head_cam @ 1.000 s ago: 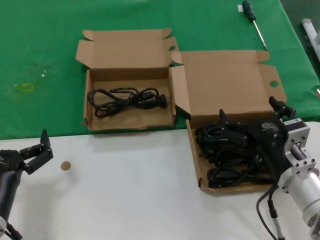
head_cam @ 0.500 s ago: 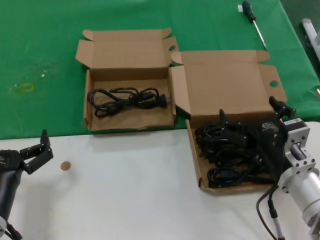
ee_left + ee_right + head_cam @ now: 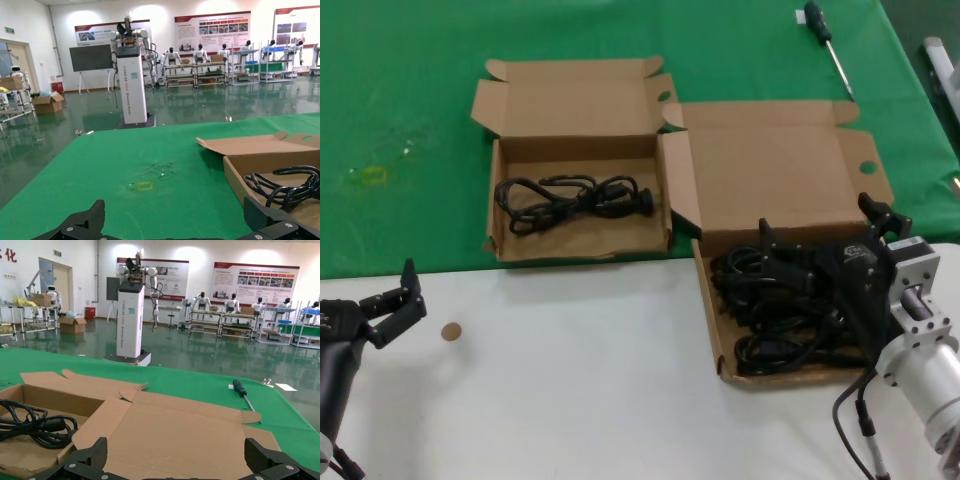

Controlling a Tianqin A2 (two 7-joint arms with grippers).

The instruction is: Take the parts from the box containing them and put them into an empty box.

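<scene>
- Green cloth was seen spread over the far part of the bench, with a bare white table edge nearest the robot and an exhibition hall visible behind in the wrist views.
- At the far left, the left gripper was held low over the white surface, its fingers spread and nothing between them; it was well apart from both boxes.
- Left of centre, the smaller box lay open on the cloth, lid hinged back, and one coiled cord was already laid inside, its long axis running across the box.
- Right of centre, the larger box stood open, straddling the cloth edge, and the remaining cords were piled in its tray as a loose black tangle of thin, rubbery loops.
- At the right, the right gripper was held directly over that pile, fingers parted wide; no cord could be seen held in them. The pile was judged to lie straight below the jaws, making this the nearer arm.
- At the far upper right, a black-handled screwdriver lay on the cloth, clear of the boxes.
</scene>
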